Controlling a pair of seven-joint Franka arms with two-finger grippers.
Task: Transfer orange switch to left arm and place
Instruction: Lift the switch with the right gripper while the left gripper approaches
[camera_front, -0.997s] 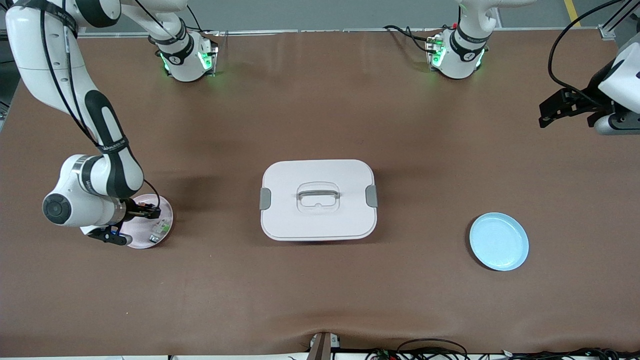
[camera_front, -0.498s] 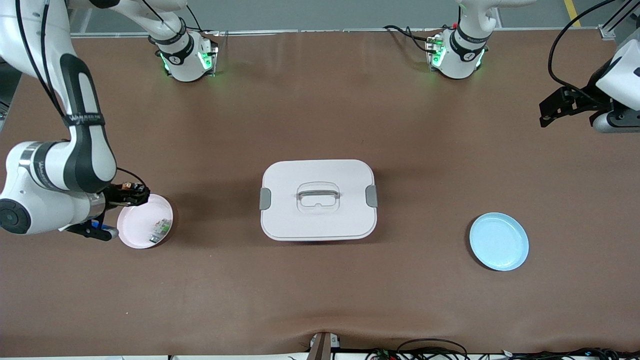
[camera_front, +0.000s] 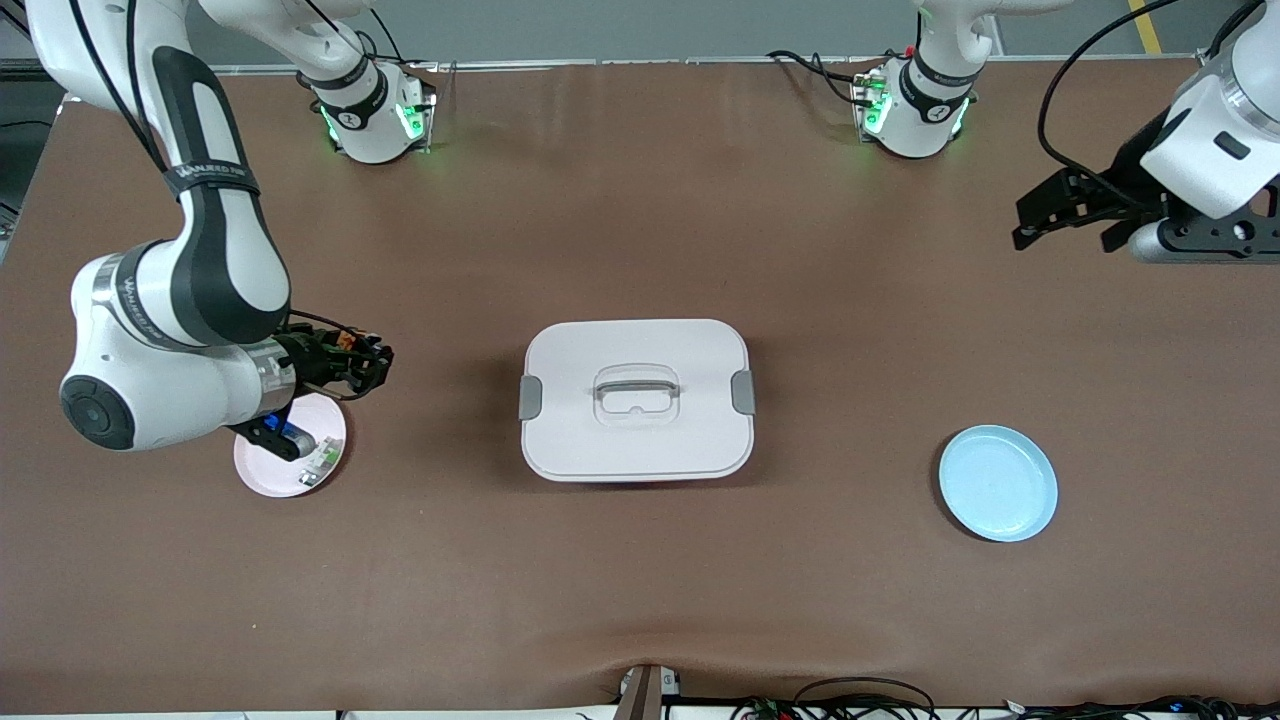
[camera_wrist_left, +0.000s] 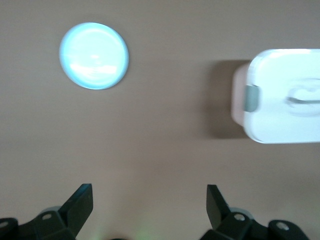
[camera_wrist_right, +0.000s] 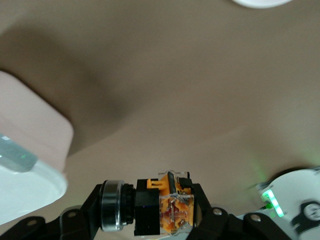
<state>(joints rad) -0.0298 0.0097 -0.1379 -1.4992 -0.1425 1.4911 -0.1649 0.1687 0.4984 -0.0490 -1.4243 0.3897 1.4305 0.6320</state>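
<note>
The right tool (camera_front: 372, 368) was clamped on the orange switch (camera_wrist_right: 162, 207), holding it in the air well above the pink plate (camera_front: 262, 477), toward the right arm's end of the surface. The left tool (camera_front: 1030, 222) hung with its jaws wide and empty, well apart from the blue plate (camera_front: 998, 483). The box (camera_front: 636, 399) sat between them; a low, direct crossing would likely strike it, and a poorly aligned handover could drop the small switch.
</note>
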